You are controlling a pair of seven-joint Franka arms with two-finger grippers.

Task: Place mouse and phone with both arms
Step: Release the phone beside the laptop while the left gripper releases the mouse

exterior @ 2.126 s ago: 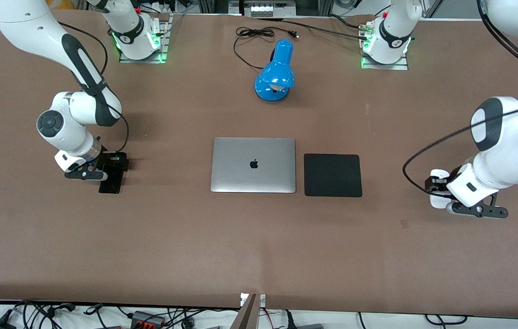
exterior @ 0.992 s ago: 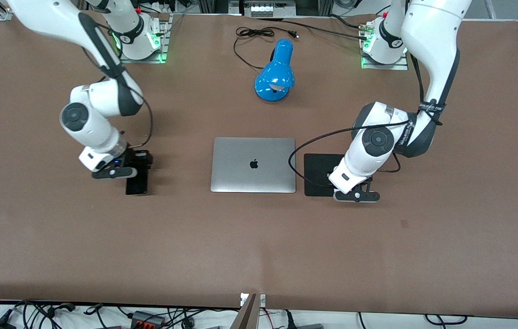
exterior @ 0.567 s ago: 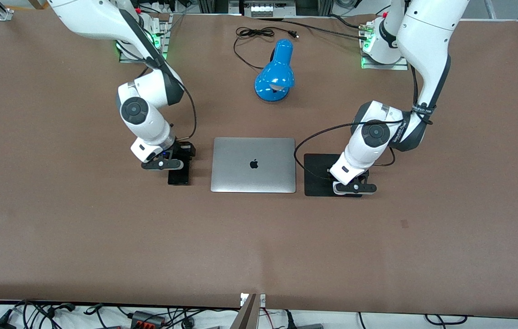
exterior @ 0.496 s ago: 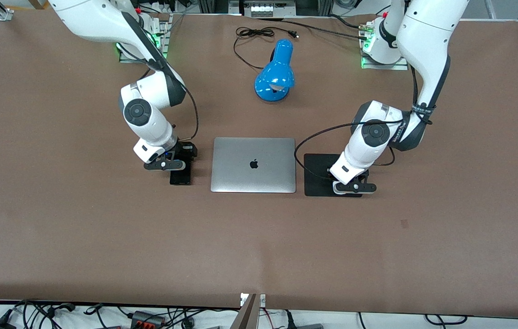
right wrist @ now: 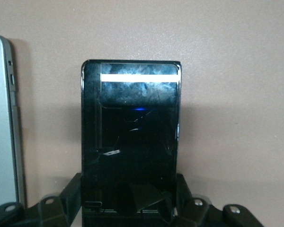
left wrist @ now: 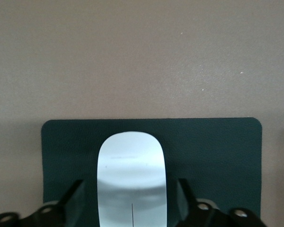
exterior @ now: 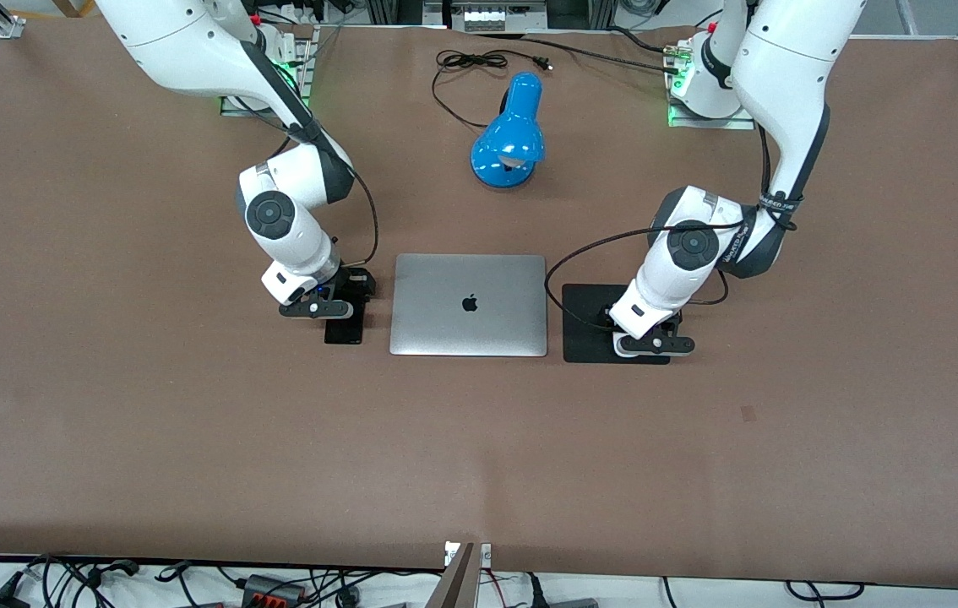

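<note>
Now, from the right arm's end to the left arm's:

Right gripper (exterior: 335,306): low at nine o'clock of the laptop (exterior: 468,305), fingers (right wrist: 72,191) pinching the phone (exterior: 343,328) by its long edges.

Phone: lengthwise, just beside the laptop's edge with a thin strip of table (exterior: 192,422) between; whether resting or a hair above, cannot tell.

Laptop: closed, table centre, lamp (exterior: 509,135) well apart at twelve o'clock.

Mouse pad (exterior: 589,325): at three o'clock of the laptop, close beside it.

Left gripper (exterior: 644,333): down over the pad's corner nearest the front camera and the left arm's end, fingers (left wrist: 75,201) opening, clear of the mouse (left wrist: 131,177) flanks.

Mouse: over the pad in the wrist view, hidden under the wrist from the front.

Step, by judgement: both set-downs nearly done, mouse being released, phone release pending.

Risk, phone: glass slapping down or skidding into the laptop if let go while tilted or above the table.

Risk, mouse: sitting close to the pad's edge, liable to end half off it if dragged by an opening finger.
</note>
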